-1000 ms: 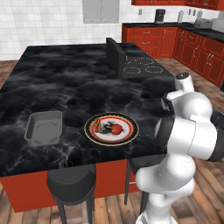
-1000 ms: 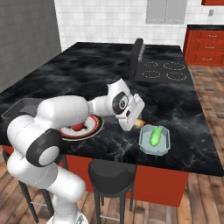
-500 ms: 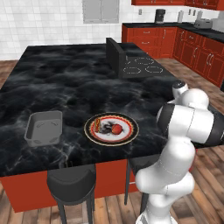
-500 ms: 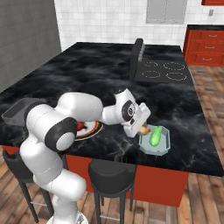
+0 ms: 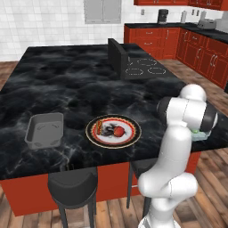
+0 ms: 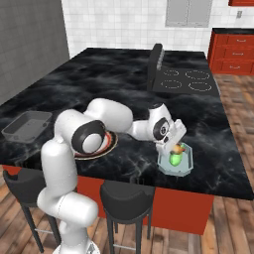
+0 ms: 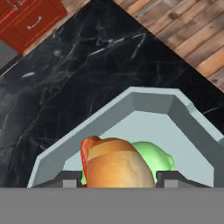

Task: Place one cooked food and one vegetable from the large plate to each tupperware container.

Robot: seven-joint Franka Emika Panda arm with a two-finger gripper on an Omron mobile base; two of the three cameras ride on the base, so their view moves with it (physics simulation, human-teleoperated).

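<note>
While my gripper [image 7: 119, 180] clamps the browned hot dog in its bun [image 7: 114, 164] just over the pale translucent greenish tub [image 7: 192, 127], where a green vegetable [image 7: 154, 158] already lies, I judge the next move is lowering slightly and letting go inside.

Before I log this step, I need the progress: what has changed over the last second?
The gripper, shut on the hot dog, has swung right and down from beside the pale container to above it, where the green vegetable lies. The hot dog is not let go yet. The plate, the grey container and the vegetable stayed put.
</note>
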